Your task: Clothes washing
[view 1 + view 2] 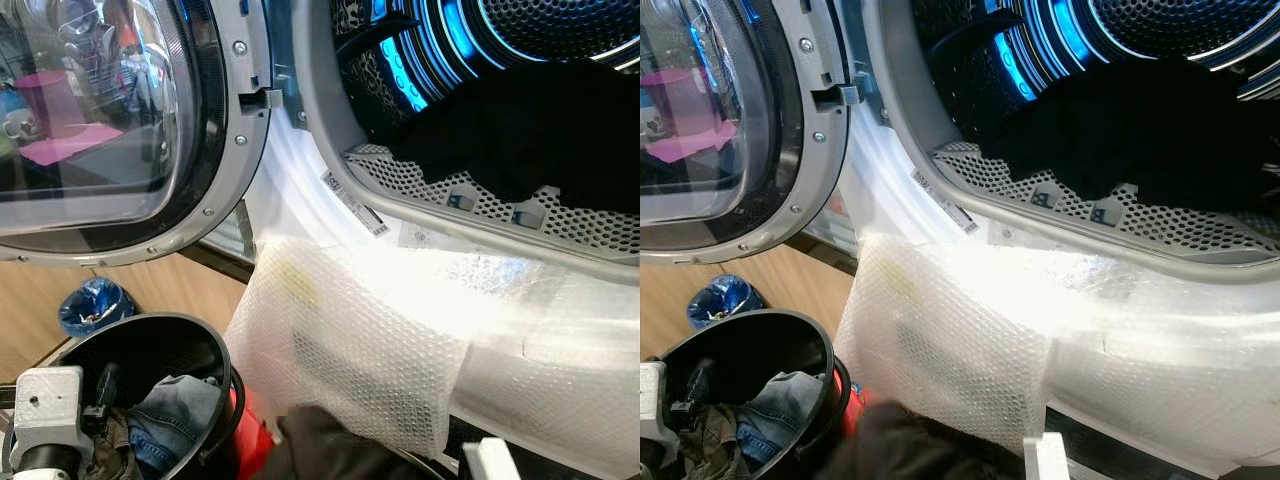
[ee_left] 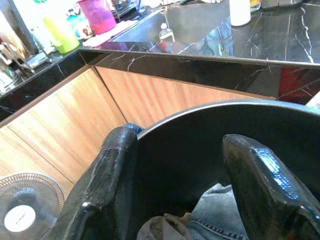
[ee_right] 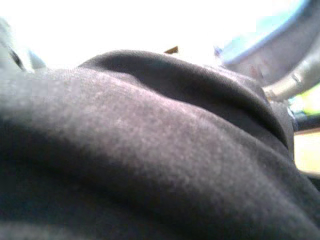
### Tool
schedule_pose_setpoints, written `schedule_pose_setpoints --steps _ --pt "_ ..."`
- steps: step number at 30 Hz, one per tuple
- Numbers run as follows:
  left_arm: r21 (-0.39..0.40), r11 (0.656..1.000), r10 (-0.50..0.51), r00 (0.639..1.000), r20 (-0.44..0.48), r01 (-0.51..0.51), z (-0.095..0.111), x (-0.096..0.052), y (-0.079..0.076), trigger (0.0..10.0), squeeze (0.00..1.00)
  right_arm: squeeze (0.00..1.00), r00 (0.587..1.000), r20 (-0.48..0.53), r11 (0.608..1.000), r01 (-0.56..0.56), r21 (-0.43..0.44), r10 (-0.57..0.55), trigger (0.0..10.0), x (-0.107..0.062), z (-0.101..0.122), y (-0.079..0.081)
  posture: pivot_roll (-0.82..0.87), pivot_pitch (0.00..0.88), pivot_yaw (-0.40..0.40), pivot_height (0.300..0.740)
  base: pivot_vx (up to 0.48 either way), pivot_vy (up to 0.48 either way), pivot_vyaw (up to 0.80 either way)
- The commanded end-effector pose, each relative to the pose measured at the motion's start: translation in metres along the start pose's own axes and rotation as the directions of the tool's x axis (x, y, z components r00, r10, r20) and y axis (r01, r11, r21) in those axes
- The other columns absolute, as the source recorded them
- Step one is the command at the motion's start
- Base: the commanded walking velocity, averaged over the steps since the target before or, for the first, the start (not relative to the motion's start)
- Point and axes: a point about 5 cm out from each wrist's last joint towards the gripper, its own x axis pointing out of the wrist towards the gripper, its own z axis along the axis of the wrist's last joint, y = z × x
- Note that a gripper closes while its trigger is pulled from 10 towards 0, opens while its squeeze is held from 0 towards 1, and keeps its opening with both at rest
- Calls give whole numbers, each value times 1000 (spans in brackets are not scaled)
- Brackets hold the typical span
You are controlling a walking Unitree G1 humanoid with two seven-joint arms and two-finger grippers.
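The left gripper (image 2: 175,200), fingers apart and grasping nothing, hangs inside the black bucket (image 1: 170,345) over the jeans (image 1: 170,415). A dark garment (image 3: 150,150) hides the right gripper; its state cannot be told. Black clothes (image 1: 520,130) lie in the washer drum (image 1: 560,30).

The washing machine's drum (image 1: 560,215) was perforated metal, its open door (image 1: 90,130) glossy glass in a grey plastic ring, with crinkled bubble wrap (image 1: 350,340) over the front. The bucket (image 1: 165,345) was smooth black plastic and held blue denim (image 1: 170,415). A matt dark knit cloth (image 3: 150,150) looked softly fuzzy, and the left gripper's fingers (image 2: 107,185) were shiny black plastic.
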Motion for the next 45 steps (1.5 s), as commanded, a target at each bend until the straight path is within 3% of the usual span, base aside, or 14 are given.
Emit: schedule_pose_setpoints --steps 1,7,22,28,30,31,33,35,36,41,42,43,44,45 --pt "16 1000 -9 1000 -5 10 -6 1 -5 10000 0 0 994 82 997 -72 -33 75 0 13 21 7 50 57 45 740 0 0 0" --pt "17 998 -58 998 6 58 -14 3 -22 10000 0 0 909 390 965 -46 -259 148 0 56 121 -22 47 40 41 740 0 0 0" --pt "5 992 -125 991 38 125 -17 7 -47 10000 0 0 820 561 776 426 -465 -114 0 94 296 -118 71 0 20 740 0 0 0" --pt "-15 993 -113 993 46 113 -17 8 -50 10000 0 0 561 675 590 775 -225 -479 0 78 360 -139 89 0 5 740 0 0 0" --pt "-21 993 -116 992 49 117 -17 7 -52 10000 0 0 233 696 297 954 -31 -679 0 46 383 -140 92 0 -1 740 0 0 0" --pt "-21 993 -116 992 49 117 -17 7 -52 10000 0 0 233 696 297 954 -31 -679 0 46 383 -140 92 0 -1 740 0 0 0" --pt "-30 993 -110 993 48 111 -18 6 -54 10000 0 0 39 706 107 993 53 -707 0 22 392 -135 98 0 -9 740 0 0 0" --pt "-33 993 -108 993 50 110 -18 6 -54 10000 0 0 14 703 92 993 73 -711 0 19 393 -135 98 0 -9 740 0 0 0" --pt "-36 994 -105 993 46 106 -19 5 -55 10000 0 0 -64 698 20 994 112 -713 0 10 395 -135 98 0 -10 740 0 0 0" --pt "-40 993 -108 993 40 109 -21 3 -57 10000 0 0 -189 667 -112 981 157 -720 0 -2 388 -140 103 0 -11 740 0 0 0" --pt "-43 993 -110 993 38 111 -21 3 -57 10000 0 0 -176 654 -115 984 135 -735 4039 0 383 -144 104 0 -9 740 0 0 0" --pt "-44 993 -111 993 37 112 -21 3 -57 10000 0 0 -163 648 -110 986 123 -744 4039 2 381 -146 104 0 -9 740 0 0 0" --pt "-45 993 -112 993 36 113 -21 2 -57 10000 0 0 -157 644 -107 987 116 -748 10000 3 380 -147 104 0 -9 740 0 0 0" --pt "-47 991 -121 992 28 122 -22 1 -58 10000 0 0 -147 639 -97 989 112 -755 10000 4 377 -150 105 0 -9 740 0 0 0"
